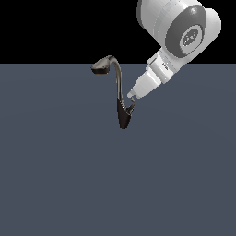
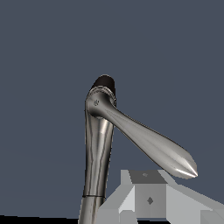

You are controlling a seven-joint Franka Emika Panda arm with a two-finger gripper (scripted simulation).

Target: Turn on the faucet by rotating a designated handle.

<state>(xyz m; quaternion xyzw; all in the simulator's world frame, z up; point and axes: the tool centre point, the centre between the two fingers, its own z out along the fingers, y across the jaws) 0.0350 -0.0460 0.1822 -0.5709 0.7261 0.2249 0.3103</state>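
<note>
The faucet (image 1: 119, 87) stands mid-scene in the exterior view. It has a black tapered base (image 1: 123, 120), a slim curved neck and a flattened spout head (image 1: 101, 66) pointing to the exterior view's left. The handle (image 1: 131, 109) is a short silvery hook on the base's right side. My gripper (image 1: 132, 96) comes down from the upper right. Its tip is just above the handle, beside the neck, and I cannot tell if it touches. It looks shut, with no gap and nothing held. The wrist view shows the neck (image 2: 97, 166), the tapered handle (image 2: 153, 146) and my gripper (image 2: 146, 189).
The faucet stands on a flat grey-blue surface (image 1: 60, 175). The arm's white wrist and body (image 1: 179, 27) fill the upper right of the exterior view. Nothing else shows.
</note>
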